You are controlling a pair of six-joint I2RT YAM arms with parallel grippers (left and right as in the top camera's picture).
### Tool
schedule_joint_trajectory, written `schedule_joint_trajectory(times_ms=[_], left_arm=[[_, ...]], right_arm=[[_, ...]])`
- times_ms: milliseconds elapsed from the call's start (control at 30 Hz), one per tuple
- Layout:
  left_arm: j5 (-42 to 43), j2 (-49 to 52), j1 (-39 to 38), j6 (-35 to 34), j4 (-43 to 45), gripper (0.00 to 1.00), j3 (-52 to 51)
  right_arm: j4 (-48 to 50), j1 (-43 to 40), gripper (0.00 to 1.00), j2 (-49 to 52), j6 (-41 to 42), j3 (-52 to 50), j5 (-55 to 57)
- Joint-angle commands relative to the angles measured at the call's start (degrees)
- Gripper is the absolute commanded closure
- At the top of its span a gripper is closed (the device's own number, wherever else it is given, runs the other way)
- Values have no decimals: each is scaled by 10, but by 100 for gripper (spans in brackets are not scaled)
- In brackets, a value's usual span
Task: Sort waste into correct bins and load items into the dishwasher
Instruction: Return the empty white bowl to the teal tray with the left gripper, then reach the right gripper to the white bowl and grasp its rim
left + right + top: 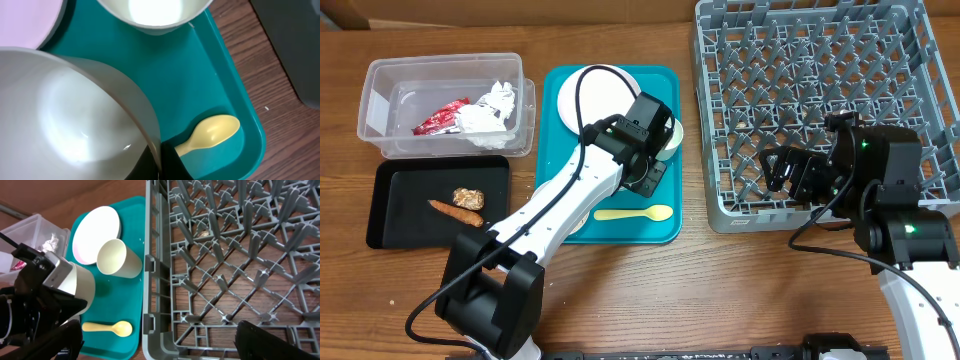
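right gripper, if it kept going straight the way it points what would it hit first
Probably the grey dish rack: the right gripper points at its corner rim, though depth is unclear.

A brown wood-grain table (740, 290) is being shown across the whole scene, near to far. It is being lit evenly from above. A paler tan strip (440, 10) is being seen along its far edge.

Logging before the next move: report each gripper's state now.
Left gripper: closed on the small white bowl.
Right gripper: open, holding nothing.
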Motion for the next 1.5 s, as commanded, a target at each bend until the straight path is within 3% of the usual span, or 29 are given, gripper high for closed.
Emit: schedule_joint_trajectory(times_ms=[0, 267, 533, 833, 1133, 1167, 1200, 1267, 1367, 1467], left_arm=[[-17, 5, -2, -68, 0, 96, -10], [-16, 5, -2, -140, 3, 96, -10], [-16, 5, -2, -153, 1, 82, -13], [-16, 5, 0, -155, 2, 82, -9], [-16, 4, 35, -162, -168, 79, 144], [-16, 4, 42, -162, -183, 74, 163], [-16, 4, 48, -162, -191, 62, 177], [-15, 4, 68, -173, -201, 47, 202], [-7, 4, 103, -192, -198, 38, 216], [30, 4, 144, -196, -191, 37, 217]], right_arm=[[0, -2, 0, 6, 1, 15, -1], [5, -2, 0, 11, 1, 15, -1], [2, -2, 0, 11, 1, 15, -1], [2, -2, 0, 11, 1, 15, -2], [23, 16, 0, 11, 21, 15, -32], [30, 25, 0, 11, 25, 15, -35], [41, 37, 0, 11, 32, 15, -38], [69, 64, 0, 14, 46, 15, -46], [115, 107, 0, 30, 66, 15, -44], [152, 158, 0, 66, 106, 15, 1]])
